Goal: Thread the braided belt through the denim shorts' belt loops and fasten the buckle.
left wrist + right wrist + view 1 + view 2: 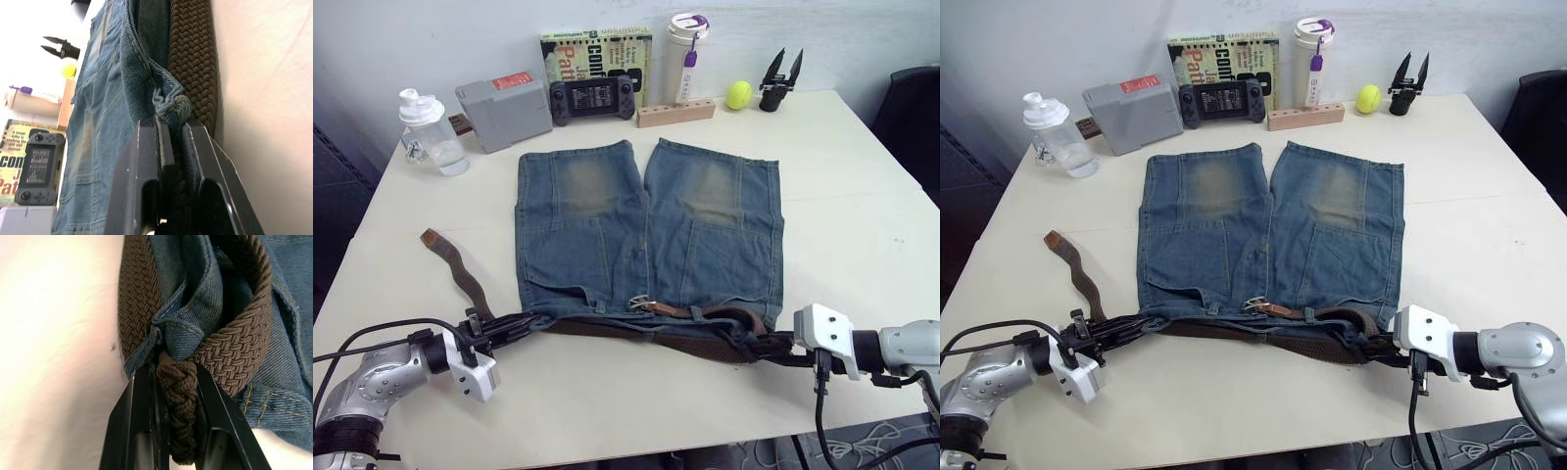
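Note:
The denim shorts [646,225] lie flat on the table, waistband toward me. Along the waistband runs the braided belt [705,343]; its dark leather tip [433,238] trails off to the left. The silver buckle [638,303] rests near the waistband's middle, with a belt loop [695,313] just right of it. At the waistband's left corner, my left gripper [524,321] is shut on the belt and a bunched fold of denim [168,100]. My right gripper [759,345] is at the right corner, shut on the braid [178,406] where it folds around the denim.
Along the table's back stand a water bottle [431,132], a grey box [504,113], a game console [594,98] against a book [597,49], a wooden block [675,113], a tumbler [688,54], a yellow ball [738,94] and a black two-pronged tool [781,78].

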Motion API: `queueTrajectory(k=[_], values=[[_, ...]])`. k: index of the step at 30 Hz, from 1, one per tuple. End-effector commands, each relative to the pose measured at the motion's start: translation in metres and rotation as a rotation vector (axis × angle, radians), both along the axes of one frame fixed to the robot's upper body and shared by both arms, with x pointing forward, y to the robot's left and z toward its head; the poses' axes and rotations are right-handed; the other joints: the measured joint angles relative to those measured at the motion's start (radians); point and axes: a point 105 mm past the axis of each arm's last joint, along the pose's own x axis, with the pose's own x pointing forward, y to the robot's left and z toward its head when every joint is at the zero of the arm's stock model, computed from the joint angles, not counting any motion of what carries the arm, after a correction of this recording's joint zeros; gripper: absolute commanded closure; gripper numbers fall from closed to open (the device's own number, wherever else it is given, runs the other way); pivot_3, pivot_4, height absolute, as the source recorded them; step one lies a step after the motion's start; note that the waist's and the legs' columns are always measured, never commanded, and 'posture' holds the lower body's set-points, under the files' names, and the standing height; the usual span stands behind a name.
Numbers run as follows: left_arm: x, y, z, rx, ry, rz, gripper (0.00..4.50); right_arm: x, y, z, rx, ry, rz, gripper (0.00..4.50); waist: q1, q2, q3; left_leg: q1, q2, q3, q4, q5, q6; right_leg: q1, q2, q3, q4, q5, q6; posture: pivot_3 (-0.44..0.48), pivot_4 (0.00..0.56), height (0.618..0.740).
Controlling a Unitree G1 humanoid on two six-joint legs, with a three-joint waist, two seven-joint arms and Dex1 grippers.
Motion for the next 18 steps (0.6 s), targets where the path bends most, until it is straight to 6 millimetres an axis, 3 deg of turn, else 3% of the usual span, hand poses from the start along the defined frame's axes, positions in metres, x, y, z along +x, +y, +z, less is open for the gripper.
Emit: queueTrajectory(k=[1, 7, 9, 11, 12, 18], values=[[-0.007, 0.047, -0.023, 0.079, 0.135, 0.196, 4.41, 0.005, -0.028, 0.001, -0.117, -0.056, -0.07, 4.27, -0.003, 0.001, 0.0, 0.001, 0.001, 0.0, -0.001, 0.0, 0.0, 0.0, 0.0, 0.0, 0.0, 0.0, 0.0, 0.0, 0.15, 0.726], [0.01, 0.05, -0.005, -0.122, 0.112, 0.321, 4.41, 0.031, -0.021, 0.026, 0.043, -0.177, -0.213, 4.27, -0.002, 0.0, 0.0, 0.008, 0.003, 0.006, -0.004, 0.0, 0.0, 0.001, -0.002, 0.002, 0.002, -0.001, -0.001, 0.0, 0.15, 0.726], [0.008, 0.044, -0.004, -0.089, 0.115, 0.278, 4.41, 0.033, -0.022, 0.028, 0.061, -0.187, -0.23, 4.27, -0.002, 0.0, 0.0, 0.008, 0.003, 0.006, -0.003, 0.0, 0.0, 0.0, -0.003, 0.002, 0.003, -0.001, -0.001, 0.0, 0.15, 0.726], [0.005, 0.041, -0.005, -0.054, 0.112, 0.245, 4.41, 0.028, -0.025, 0.021, 0.014, -0.177, -0.201, 3.24, 0.001, 0.0, 0.0, 0.008, 0.003, 0.006, -0.003, 0.0, 0.0, 0.0, -0.003, 0.002, 0.003, -0.001, -0.001, 0.0, 0.15, 0.726], [0.003, 0.042, -0.006, -0.041, 0.117, 0.243, 4.41, 0.023, -0.026, 0.017, -0.004, -0.163, -0.184, 2.92, 0.0, -0.001, 0.0, 0.007, 0.003, 0.006, -0.003, 0.0, 0.0, 0.0, -0.003, 0.002, 0.003, -0.001, -0.001, 0.0, 0.15, 0.726], [0.001, 0.049, -0.01, -0.01, 0.132, 0.258, 1.67, 0.008, -0.04, -0.003, -0.129, -0.116, -0.138, 0.0, -0.005, -0.001, 0.0, 0.009, 0.003, 0.009, -0.005, -0.001, 0.001, 0.001, -0.003, 0.002, 0.002, -0.001, -0.001, 0.0, 0.15, 0.726]])
